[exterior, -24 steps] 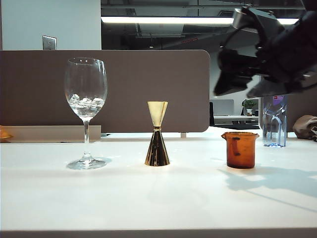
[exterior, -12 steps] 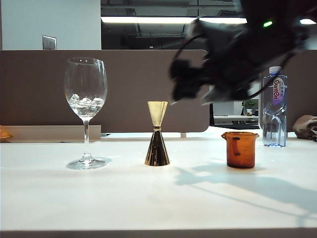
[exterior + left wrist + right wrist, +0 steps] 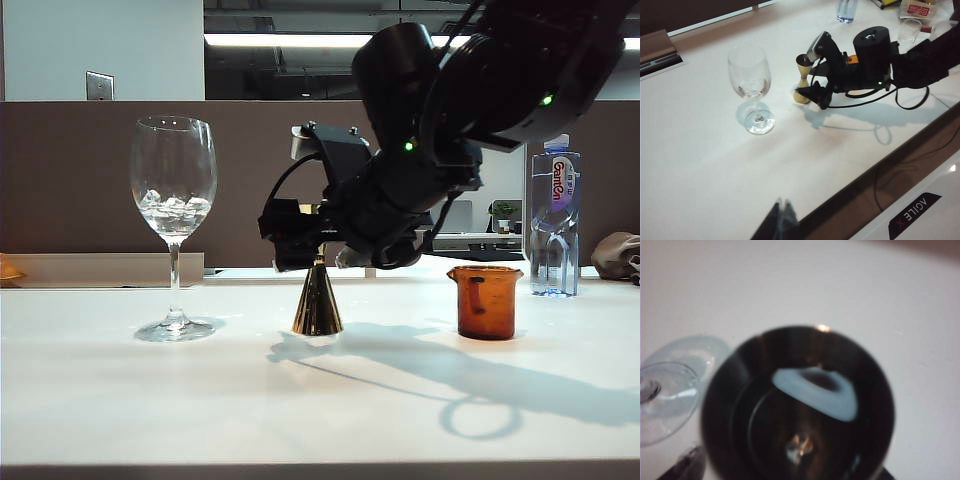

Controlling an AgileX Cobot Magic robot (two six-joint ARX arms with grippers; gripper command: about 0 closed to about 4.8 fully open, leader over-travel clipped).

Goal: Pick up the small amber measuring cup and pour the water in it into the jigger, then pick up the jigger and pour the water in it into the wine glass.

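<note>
The amber measuring cup (image 3: 485, 302) stands untouched toward the desk's (image 3: 300, 400) right edge, while the right end effector (image 3: 810, 75) hangs at the jigger (image 3: 318, 305) at mid-desk, its jaws spread wide on either side of the upper cone, apparently lined up for a grasp ahead of a pour into the wine glass (image 3: 173, 200) nearer the left edge. The arm hides the jigger's top from the front. No water can be made out in cup or jigger. The left end effector (image 3: 781, 220) waits high off the front edge, its jaws shut and empty.
</note>
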